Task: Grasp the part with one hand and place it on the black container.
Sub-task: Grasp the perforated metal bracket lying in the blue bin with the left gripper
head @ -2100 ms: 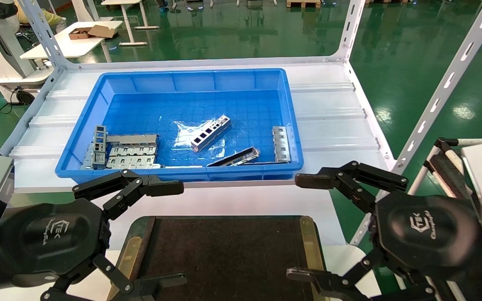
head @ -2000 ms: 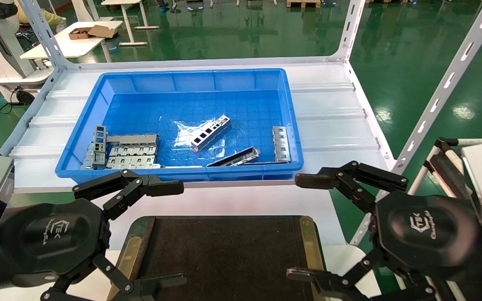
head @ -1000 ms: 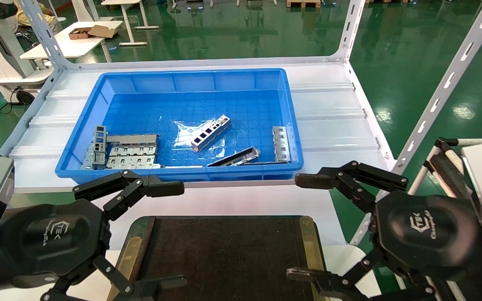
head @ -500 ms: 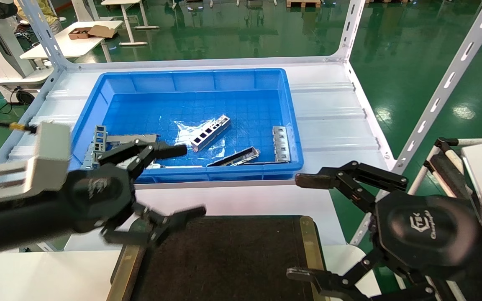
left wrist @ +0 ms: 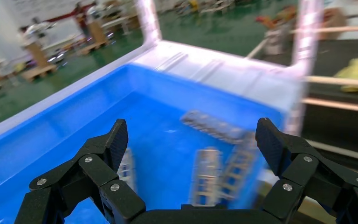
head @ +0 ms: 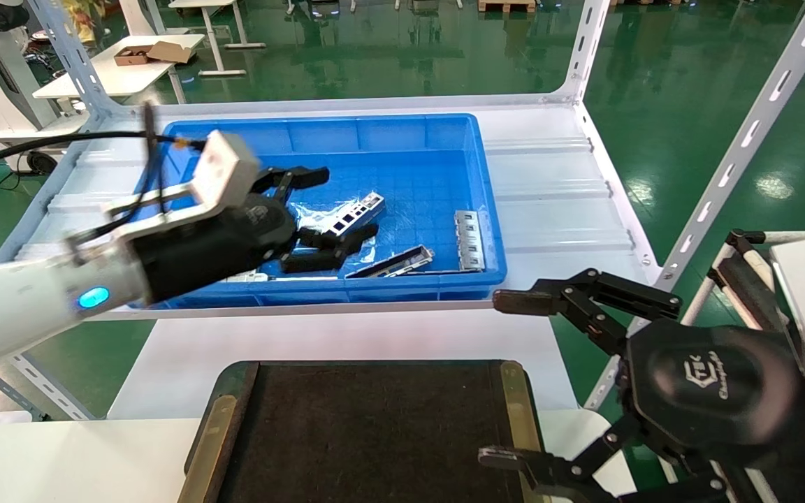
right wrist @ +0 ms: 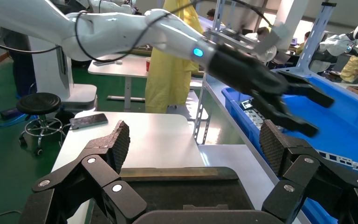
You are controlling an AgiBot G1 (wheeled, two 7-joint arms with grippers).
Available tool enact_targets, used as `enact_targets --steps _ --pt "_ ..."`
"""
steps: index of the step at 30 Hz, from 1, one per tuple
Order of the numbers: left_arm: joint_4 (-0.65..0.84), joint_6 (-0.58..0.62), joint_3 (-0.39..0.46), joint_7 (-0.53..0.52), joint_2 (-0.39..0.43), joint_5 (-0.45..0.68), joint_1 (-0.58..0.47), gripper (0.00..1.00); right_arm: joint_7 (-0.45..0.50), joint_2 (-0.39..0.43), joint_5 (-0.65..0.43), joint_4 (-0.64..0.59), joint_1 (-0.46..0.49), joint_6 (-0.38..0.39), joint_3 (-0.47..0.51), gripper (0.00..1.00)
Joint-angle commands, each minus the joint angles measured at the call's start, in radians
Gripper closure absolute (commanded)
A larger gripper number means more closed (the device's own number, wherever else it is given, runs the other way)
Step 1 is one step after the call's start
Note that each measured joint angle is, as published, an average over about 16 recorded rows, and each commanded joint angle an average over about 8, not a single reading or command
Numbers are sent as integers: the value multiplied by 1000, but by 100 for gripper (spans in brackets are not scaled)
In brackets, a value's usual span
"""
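The part is a narrow silver-grey sheet-metal channel lying on a diagonal near the middle of the blue bin's floor, in the centre-left of the head view; its upper face shows a row of dark rectangular windows, and its lower end is hidden behind a black finger.

Left of it, the white left arm reaches in from the left edge of the frame, and the left gripper hangs above the blue bin with its fingers spread wide, one above the part and one below it, holding nothing. In the left wrist view the same gripper shows its two fingers far apart over blurred metal pieces on the bin floor.

Further right in the bin, a darker trough strip and a slotted silver plate lie near the front wall.

The black container sits at the bottom centre of the frame, bare.

At the lower right, the right gripper is parked beside the container, fingers splayed open.
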Motion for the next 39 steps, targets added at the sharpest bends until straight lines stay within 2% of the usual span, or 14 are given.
enact_targets --steps 1,8,14,15,16,22,23,24,39 --pt "64 -43 18 10 47 41 -33 0 0 0 0 0 0 0 0 0" --pt "318 -159 42 69 189 103 -129 0 0 0 0 0 0 0 0 0" --pt "502 -213 42 135 276 114 -187 0 0 0 0 0 0 0 0 0" --pt "528 -221 41 146 288 114 -195 6 0 0 0 0 0 0 0 5" --pt "552 -228 39 158 299 113 -201 15 0 0 0 0 0 0 0 14" --pt "671 -256 29 224 348 102 -229 90 0 0 0 0 0 0 0 89" --pt "686 -258 27 235 353 99 -232 97 0 0 0 0 0 0 0 97" --pt "700 -259 25 245 357 96 -234 100 0 0 0 0 0 0 0 100" --pt "814 -242 11 334 371 47 -246 100 0 0 0 0 0 0 -1 100"
